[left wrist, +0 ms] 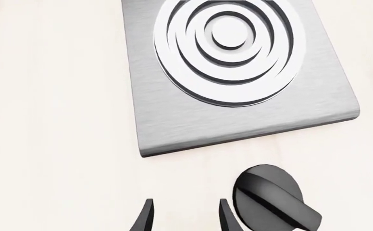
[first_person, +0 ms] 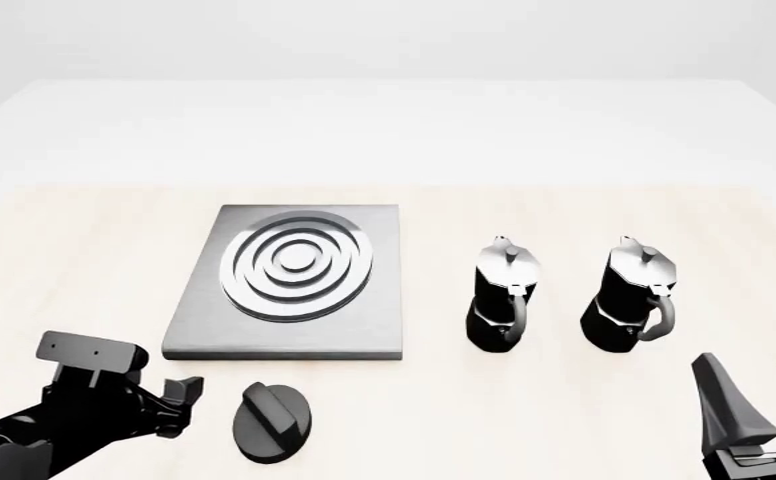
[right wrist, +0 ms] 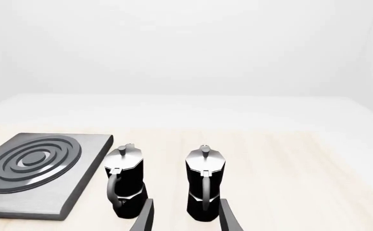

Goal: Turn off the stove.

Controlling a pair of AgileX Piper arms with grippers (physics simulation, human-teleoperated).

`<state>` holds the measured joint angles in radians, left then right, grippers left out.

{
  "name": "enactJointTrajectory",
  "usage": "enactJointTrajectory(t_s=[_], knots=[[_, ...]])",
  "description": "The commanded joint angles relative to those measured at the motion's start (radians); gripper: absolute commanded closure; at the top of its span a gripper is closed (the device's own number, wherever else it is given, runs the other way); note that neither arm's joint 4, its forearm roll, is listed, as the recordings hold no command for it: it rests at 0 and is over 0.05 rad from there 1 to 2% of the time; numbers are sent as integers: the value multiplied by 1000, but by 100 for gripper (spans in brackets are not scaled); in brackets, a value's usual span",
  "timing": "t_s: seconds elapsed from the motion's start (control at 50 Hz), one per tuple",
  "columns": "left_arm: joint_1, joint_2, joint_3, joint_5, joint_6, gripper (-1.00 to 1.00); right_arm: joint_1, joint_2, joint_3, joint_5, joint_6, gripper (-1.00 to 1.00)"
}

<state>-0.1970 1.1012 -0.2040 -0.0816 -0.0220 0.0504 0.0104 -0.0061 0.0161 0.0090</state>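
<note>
The stove is a flat grey metal slab [first_person: 377, 322] with silver burner rings, lying left of centre; it also shows in the left wrist view [left wrist: 173, 125] and the right wrist view [right wrist: 84, 187]. Its black round knob [first_person: 273, 422] with a raised bar lies on the table in front of the slab. My left gripper [first_person: 181, 400] is low, just left of the knob, open and empty. In the left wrist view the knob [left wrist: 273, 199] sits beside one finger, outside the gap of the gripper [left wrist: 185, 219]. My right gripper [first_person: 762, 395] is open and empty at the front right.
Two black-and-silver moka pots [first_person: 502, 297] [first_person: 632, 297] stand upright right of the stove; in the right wrist view [right wrist: 125, 180] [right wrist: 205, 185] they stand just beyond the right gripper [right wrist: 186, 219]. The pale wooden table [first_person: 81, 250] runs back to a white wall.
</note>
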Motion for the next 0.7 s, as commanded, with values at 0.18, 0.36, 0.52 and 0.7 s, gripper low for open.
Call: enactJointTrajectory(t_s=[0.18, 0.36, 0.52, 0.7], knots=[[-52, 84, 16, -96, -62, -100, 2, 0, -1, -1, 2, -100], [-91, 131, 1, -131, -77, -100, 3, -3, -1, 2, 1, -100], [-113, 160, -5, -155, -86, -100, 1, -5, -2, 4, 2, -100], [-143, 196, -20, -177, -102, -100, 1, -3, -2, 2, 3, -100]])
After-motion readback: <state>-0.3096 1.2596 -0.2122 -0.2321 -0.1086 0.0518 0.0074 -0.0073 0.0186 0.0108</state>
